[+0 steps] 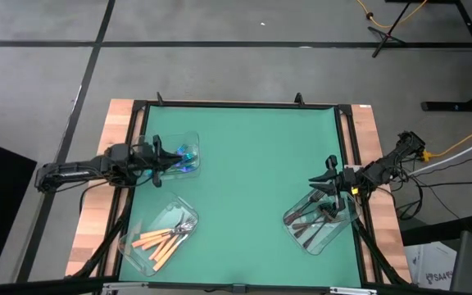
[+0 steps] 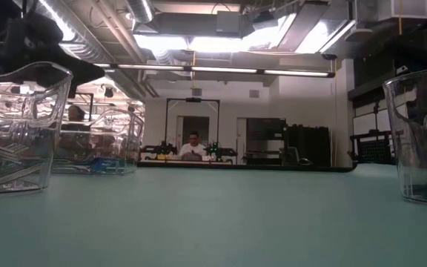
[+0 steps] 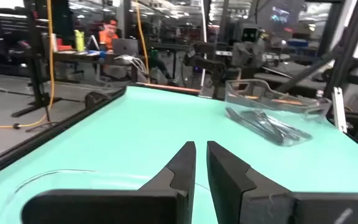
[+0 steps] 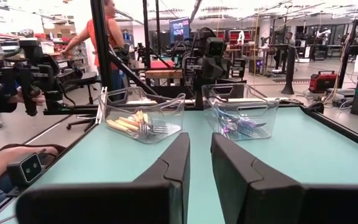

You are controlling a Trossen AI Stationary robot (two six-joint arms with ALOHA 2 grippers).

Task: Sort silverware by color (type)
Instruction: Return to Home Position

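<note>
A green desk [image 1: 252, 123] seen from above, with three clear plastic trays on it and one robot arm at each side.

The far-left tray [image 1: 190, 139] holds the blue forks [image 1: 187, 156], shiny blue-teal handles bunched together. The near-left tray [image 1: 129, 246] holds the orange forks [image 1: 158, 240], lying roughly side by side with their silver tines toward the desk's middle. The right tray [image 1: 344, 220], near the right edge, holds the dark forks [image 1: 314, 223], grey-black all over and crossing one another. Each tray holds one color only, and no fork lies loose on the desk. There are several forks in each tray, but they overlap and an exact count cannot be told.

The left gripper [image 1: 169, 157] hangs over the far-left tray, pointing right across the desk. Its fingers [image 3: 225, 171] are drawn close together with only a thin slit between them, pinching nothing.

The right gripper [image 1: 318, 183] hangs just above the far side of the right tray, pointing left. Its fingers [image 4: 173, 162] also sit close together with a narrow slit, and hold nothing.
</note>
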